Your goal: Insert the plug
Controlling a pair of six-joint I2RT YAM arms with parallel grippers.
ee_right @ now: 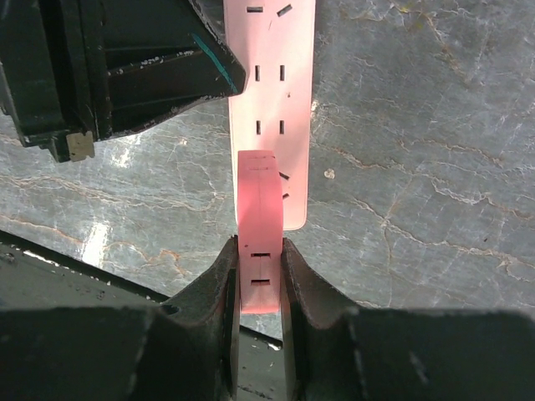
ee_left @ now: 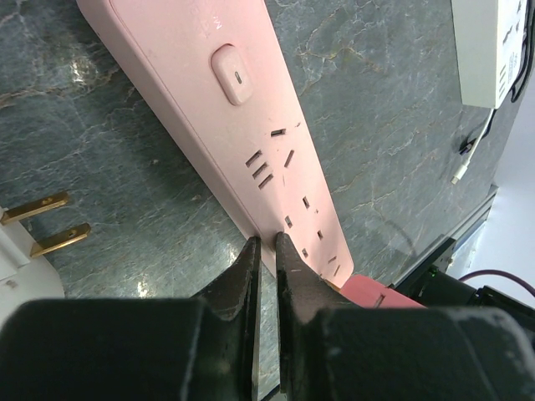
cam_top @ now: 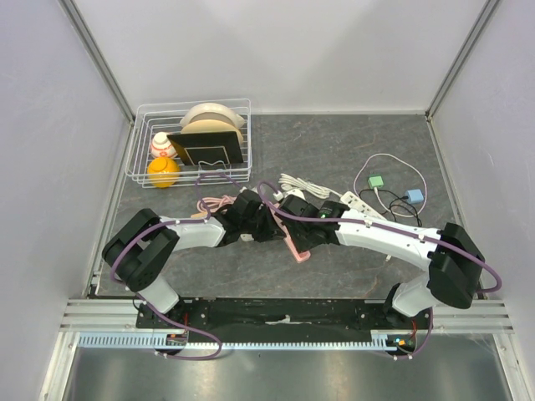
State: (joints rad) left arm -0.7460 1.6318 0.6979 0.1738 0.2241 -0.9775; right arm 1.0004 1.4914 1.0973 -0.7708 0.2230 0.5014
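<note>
A pink power strip (ee_left: 251, 109) lies flat on the grey stone table, also seen in the right wrist view (ee_right: 272, 83) and, mostly under the arms, in the top view (cam_top: 298, 253). My right gripper (ee_right: 259, 246) is shut on a pink plug (ee_right: 257, 192) that stands over the near end of the strip; the plug's corner shows in the left wrist view (ee_left: 376, 292). My left gripper (ee_left: 266, 242) is shut, its tips down at the strip's long edge beside the sockets. In the top view both grippers, left (cam_top: 266, 224) and right (cam_top: 303, 242), meet at the table's middle.
A white plug with brass prongs (ee_left: 21, 251) lies just left of my left gripper. A white power strip (cam_top: 368, 206) with cables, a green adapter (cam_top: 377, 180) and a blue one (cam_top: 415, 197) lie to the right. A wire basket (cam_top: 192, 104) with dishes stands back left.
</note>
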